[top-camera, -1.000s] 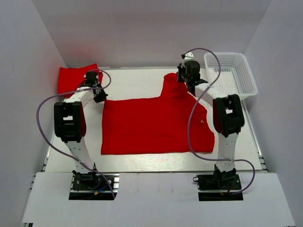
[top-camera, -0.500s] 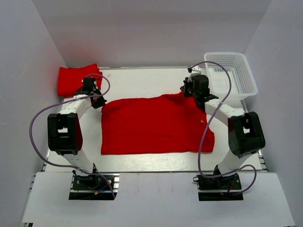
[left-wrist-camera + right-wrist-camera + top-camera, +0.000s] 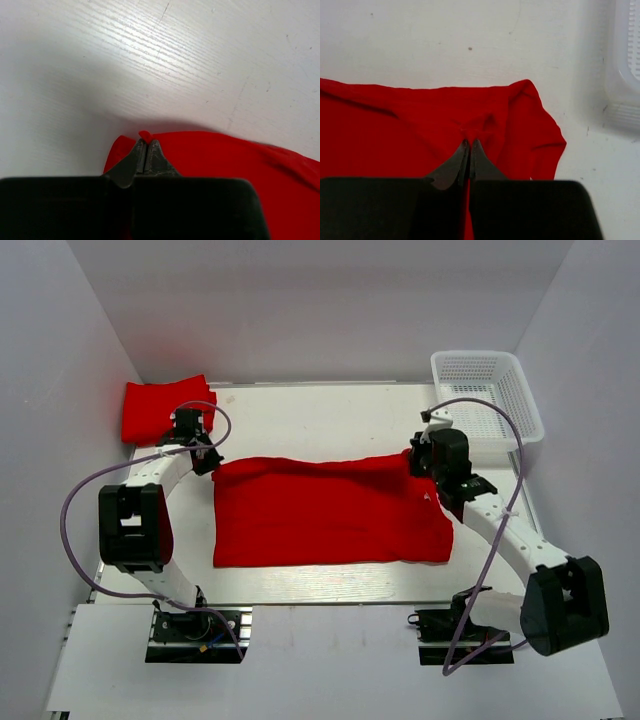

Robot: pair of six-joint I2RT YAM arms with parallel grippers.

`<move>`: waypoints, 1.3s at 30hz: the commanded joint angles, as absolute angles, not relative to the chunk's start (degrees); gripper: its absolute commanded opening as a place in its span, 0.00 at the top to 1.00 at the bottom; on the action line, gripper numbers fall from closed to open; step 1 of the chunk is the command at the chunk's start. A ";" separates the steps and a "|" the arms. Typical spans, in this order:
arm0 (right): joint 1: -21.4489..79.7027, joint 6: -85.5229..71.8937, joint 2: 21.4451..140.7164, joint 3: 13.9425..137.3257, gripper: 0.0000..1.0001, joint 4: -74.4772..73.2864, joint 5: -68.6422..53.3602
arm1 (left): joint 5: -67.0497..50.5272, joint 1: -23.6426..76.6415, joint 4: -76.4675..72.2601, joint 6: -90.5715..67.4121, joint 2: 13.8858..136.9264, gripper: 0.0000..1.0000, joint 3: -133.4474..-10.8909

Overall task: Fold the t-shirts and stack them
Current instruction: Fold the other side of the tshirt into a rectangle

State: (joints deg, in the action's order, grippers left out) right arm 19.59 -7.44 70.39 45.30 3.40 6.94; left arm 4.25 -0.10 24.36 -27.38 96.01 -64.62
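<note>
Two t-shirts share the white table [image 3: 320,420]. The spread t-shirt [image 3: 330,525] lies across the middle, its far edge held at both corners, and a folded t-shirt [image 3: 160,408] sits in the far left corner.

The biggest risk, I judge, is in the spread cloth itself. If the two arms carry the far edge unevenly, the fold could land skewed or bunch into wrinkles, and the layer underneath could drag along the table.

The white basket [image 3: 485,354] at the far right stands near the right arm, so a wide swing could knock it. The folded t-shirt is near the left gripper [image 3: 203,458], and a sideways pull there could disturb it.

Smallest and most fragile is the hold. The left gripper's fingers [image 3: 161,160] are pressed together on only a tiny nub of cloth at the shirt's far left corner. The nub pokes out just past the tips and could slip free under tension.

The right gripper [image 3: 420,460] has its fingers [image 3: 480,162] clamped together on a puckered fold at the far right corner. Cloth spreads to both sides of the tips, and a rounded lobe lies just to their right.
</note>
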 commanded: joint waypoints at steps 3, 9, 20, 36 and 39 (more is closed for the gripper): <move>19.78 -9.04 64.43 43.43 1.00 -3.94 8.44 | 5.09 0.09 24.52 -28.82 91.05 1.00 -63.11; 19.86 -9.58 59.15 41.49 1.00 -9.93 7.47 | 6.50 0.09 25.14 -29.36 90.00 1.00 -62.58; 20.21 -8.09 54.06 41.83 1.00 -18.72 6.77 | 8.35 0.09 26.46 -29.88 88.95 1.00 -61.52; 21.01 -4.75 50.01 48.78 1.00 -28.56 4.66 | 4.23 0.09 23.03 -27.60 85.79 1.00 -59.41; 21.09 -4.83 49.92 49.04 1.00 -29.44 4.31 | 3.25 0.09 22.51 -26.98 85.25 1.00 -58.80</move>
State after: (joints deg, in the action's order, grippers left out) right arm 20.75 -6.15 50.81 46.65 -27.40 4.69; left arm 5.02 -0.10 24.71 -28.27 88.58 -59.27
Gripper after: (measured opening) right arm 0.012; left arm 0.020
